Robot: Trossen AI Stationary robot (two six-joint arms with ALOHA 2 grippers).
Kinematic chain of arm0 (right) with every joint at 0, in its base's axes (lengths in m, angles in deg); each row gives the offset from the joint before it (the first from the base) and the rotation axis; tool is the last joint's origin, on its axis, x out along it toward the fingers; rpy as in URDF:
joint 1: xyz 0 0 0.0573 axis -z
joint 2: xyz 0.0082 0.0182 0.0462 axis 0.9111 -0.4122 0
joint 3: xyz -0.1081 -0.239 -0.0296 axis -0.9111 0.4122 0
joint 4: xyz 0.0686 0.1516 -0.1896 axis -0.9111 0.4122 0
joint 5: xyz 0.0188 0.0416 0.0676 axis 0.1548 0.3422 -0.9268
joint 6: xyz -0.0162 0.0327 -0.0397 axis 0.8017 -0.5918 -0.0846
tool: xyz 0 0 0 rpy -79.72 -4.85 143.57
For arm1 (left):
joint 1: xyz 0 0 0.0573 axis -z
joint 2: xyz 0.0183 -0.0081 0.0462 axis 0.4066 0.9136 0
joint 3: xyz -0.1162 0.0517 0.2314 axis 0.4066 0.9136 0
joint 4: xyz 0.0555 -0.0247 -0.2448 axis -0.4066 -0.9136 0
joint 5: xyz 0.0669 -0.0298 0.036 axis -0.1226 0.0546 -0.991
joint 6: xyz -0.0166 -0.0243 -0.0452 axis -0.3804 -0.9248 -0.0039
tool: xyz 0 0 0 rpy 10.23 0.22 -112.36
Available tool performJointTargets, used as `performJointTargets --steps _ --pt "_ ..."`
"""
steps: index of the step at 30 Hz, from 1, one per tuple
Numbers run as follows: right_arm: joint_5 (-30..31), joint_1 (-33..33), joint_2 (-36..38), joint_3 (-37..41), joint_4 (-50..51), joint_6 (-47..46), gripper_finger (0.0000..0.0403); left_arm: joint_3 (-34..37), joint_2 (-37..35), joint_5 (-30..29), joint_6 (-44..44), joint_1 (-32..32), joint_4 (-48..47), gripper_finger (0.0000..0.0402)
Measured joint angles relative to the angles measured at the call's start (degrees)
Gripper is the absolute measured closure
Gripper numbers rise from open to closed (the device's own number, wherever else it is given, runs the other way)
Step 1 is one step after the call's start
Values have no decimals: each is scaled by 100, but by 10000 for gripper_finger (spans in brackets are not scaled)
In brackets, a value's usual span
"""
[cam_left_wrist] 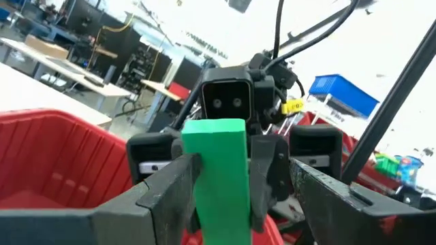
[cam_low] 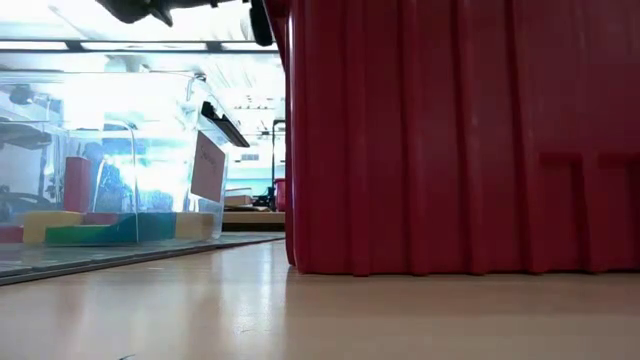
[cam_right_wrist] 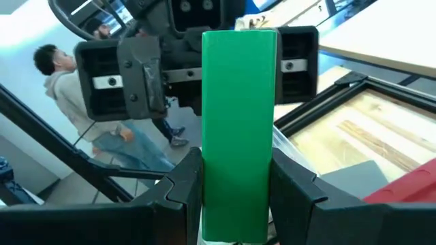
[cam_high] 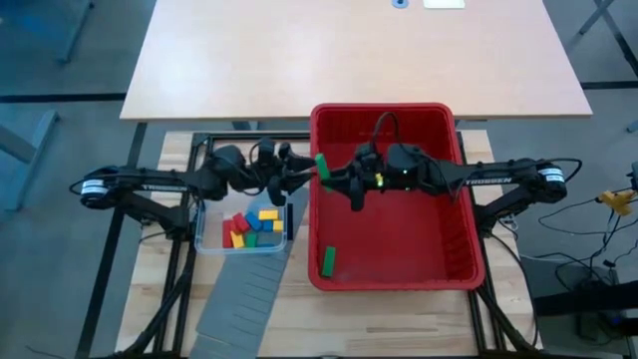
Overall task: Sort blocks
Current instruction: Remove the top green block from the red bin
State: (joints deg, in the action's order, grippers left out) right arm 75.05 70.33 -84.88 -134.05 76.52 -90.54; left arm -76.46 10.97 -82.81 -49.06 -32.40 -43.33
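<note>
Green bar (cam_right_wrist: 238, 129) showed in the middle of both wrist shots, standing upright, held up in the air right over the red bin's (cam_high: 469, 229) left rim, toward its far end. Left gripper (cam_high: 302, 178) reached in from just outside that rim and its fingers (cam_left_wrist: 174, 194) were opening around the bar. Right gripper (cam_high: 337, 179) faced it from over the bin, fingers clamped on the same bar, so only the right one had hold of it. One more green block (cam_high: 327, 260) lay flat inside the bin by its near left corner. Other blocks (cam_high: 251, 227), red, yellow, green and blue, sat in a clear tub (cam_high: 202, 234) just left of the bin, with a grey panel (cam_high: 239, 299) lying nearer than that. A person (cam_right_wrist: 58, 75) stood in the room beyond.
</note>
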Motion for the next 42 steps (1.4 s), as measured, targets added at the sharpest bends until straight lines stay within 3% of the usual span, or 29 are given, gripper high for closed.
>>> performJointTargets --steps 5,21,29,34,38,42 --pt "-13 0 0 0 -39 -24 295 -3 273 0 -114 2 489 180" --pt "-170 0 0 0 -46 -6 295 -46 377 -173 -98 -4 384 191" --pt "-408 0 -272 -11 -357 -110 295 -46 377 -181 -88 -11 390 227" --pt "-473 0 -446 -9 -492 -126 295 -46 377 -116 -85 -11 395 288" --pt "-489 0 -461 -9 -513 -36 295 -46 372 40 -86 -15 375 292" --pt "-442 15 -461 -8 -501 -90 249 -46 306 125 115 -23 255 292"
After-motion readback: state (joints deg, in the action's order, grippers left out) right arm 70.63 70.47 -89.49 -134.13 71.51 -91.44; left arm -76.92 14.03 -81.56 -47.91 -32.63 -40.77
